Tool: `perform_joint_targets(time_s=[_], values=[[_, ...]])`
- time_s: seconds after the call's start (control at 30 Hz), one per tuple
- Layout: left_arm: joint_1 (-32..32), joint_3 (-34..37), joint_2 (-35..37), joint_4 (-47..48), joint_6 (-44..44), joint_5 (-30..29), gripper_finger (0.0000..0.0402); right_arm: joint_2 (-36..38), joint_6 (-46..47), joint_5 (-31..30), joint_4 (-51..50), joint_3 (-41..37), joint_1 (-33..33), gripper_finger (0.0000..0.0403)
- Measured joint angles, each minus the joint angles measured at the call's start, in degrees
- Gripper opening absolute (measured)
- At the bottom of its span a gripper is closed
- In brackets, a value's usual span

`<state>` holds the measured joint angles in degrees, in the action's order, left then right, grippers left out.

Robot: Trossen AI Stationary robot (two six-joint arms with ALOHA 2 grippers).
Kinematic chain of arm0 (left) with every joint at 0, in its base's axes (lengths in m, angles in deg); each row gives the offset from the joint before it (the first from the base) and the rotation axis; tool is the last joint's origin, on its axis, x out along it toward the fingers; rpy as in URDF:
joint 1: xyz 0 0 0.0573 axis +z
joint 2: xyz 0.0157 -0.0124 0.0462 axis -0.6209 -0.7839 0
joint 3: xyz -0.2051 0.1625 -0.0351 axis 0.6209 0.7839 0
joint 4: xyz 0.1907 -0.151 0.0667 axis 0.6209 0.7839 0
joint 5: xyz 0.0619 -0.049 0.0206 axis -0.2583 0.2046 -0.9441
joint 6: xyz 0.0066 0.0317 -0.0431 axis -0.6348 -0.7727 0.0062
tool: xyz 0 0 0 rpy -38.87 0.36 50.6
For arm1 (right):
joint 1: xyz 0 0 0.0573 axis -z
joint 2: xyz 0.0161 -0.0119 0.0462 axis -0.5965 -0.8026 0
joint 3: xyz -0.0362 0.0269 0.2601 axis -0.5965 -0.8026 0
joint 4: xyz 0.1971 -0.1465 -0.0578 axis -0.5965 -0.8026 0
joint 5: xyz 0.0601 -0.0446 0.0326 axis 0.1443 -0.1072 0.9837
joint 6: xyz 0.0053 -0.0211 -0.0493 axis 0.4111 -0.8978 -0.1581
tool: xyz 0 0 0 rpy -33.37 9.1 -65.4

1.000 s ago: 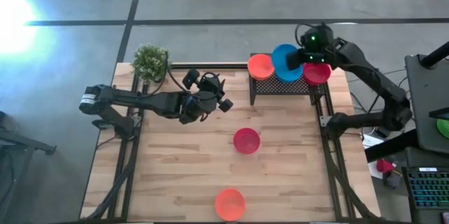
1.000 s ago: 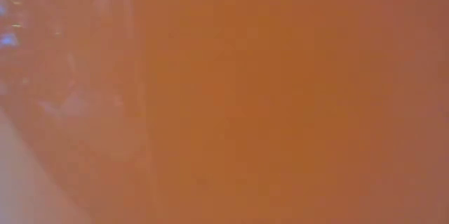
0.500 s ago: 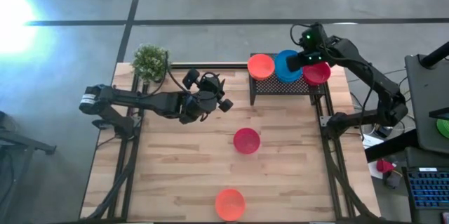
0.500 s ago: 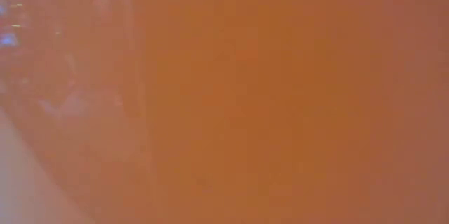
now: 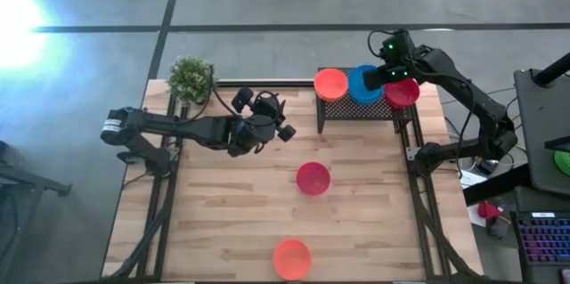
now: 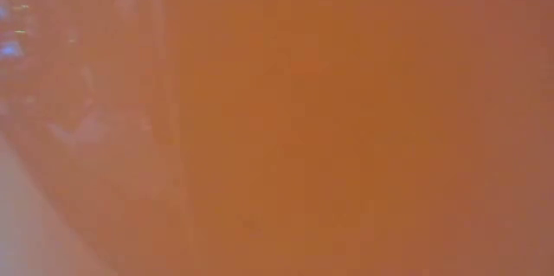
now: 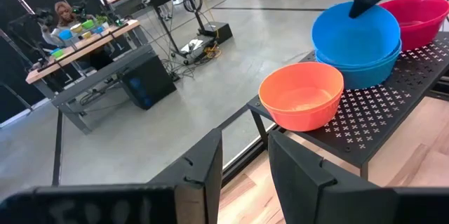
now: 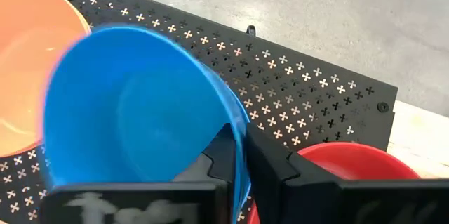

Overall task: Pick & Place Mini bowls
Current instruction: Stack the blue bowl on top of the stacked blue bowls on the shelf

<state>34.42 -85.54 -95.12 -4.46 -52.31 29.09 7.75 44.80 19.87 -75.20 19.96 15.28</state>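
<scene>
My right gripper (image 5: 389, 72) is over the black perforated rack (image 5: 356, 111) at the table's far right, shut on a blue bowl (image 5: 363, 84). In the left wrist view that bowl (image 7: 354, 31) sits in a second blue bowl (image 7: 365, 71). An orange bowl (image 5: 331, 82) and a red bowl (image 5: 403, 93) stand on the rack on either side. Another red bowl (image 5: 313, 177) stands at mid-table, and another orange bowl (image 5: 292, 258) at the near edge. My left gripper (image 5: 267, 108) hovers open and empty left of the rack. My right gripper holds the blue bowl by its rim (image 8: 237, 122), on the side toward the red bowl, with one finger inside the bowl and one outside. The fingers come from above, pointing down. The bowl is tilted, its gripped side raised, in the second blue bowl.
A small green potted plant (image 5: 191, 77) stands at the far left corner. The low view is filled by an orange surface (image 6: 303, 120) close to the camera. Bare wood (image 5: 214, 213) lies at the near left.
My right gripper has gone down with the blue bowl toward the rack and then kept still. It stays shut on the bowl.
</scene>
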Motion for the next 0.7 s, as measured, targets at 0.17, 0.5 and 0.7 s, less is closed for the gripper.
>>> perform_joint_targets(time_s=[0.17, 0.5, 0.7], values=[[0.02, 0.0, 0.0, 0.0, 0.0, 0.0, 0.0112, 0.0, 0.16, -0.01, -0.06, 0.53, 0.0, 0.0072], [0.02, 0.0, 0.0, 0.0, 0.0, 0.0, 0.0112, 0.06, -0.26, -0.03, -1.33, 6.5, 0.0, 0.0141], [0.15, 0.0, 0.0, 0.14, -0.03, 0.0, 0.0112, 0.37, -0.06, -0.03, -3.72, 5.86, -0.31, 0.0147]])
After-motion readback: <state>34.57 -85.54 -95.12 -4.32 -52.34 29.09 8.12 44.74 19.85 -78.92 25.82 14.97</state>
